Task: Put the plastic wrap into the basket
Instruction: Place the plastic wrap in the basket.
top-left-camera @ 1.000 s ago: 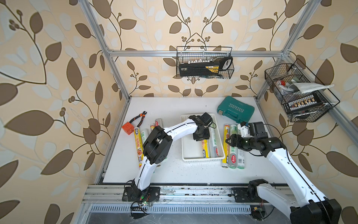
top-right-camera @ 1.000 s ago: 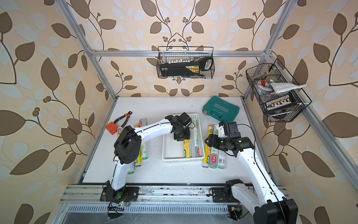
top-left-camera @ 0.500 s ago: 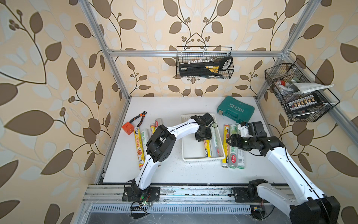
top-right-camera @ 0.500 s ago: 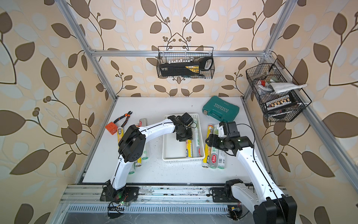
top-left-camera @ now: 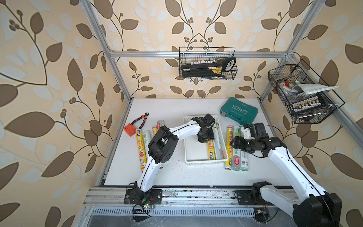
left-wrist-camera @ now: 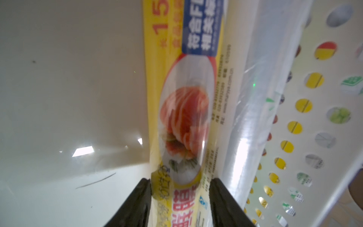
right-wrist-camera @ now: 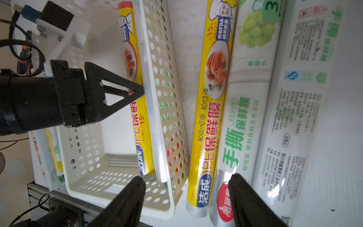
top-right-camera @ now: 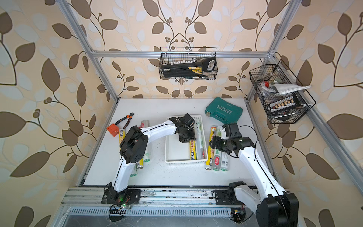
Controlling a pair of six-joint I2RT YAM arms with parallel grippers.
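Little had moved: my left tool still straddled the yellow roll lying in the basket, so it was delivered; gripped or freed, I couldn't tell. Right tool stayed wide.

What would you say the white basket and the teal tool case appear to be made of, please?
The white basket looks like moulded plastic: smooth, slightly glossy, its walls pierced with rows of round holes. The teal tool case seems to be hard moulded plastic, matte, with rounded corners and a printed logo on its lid.
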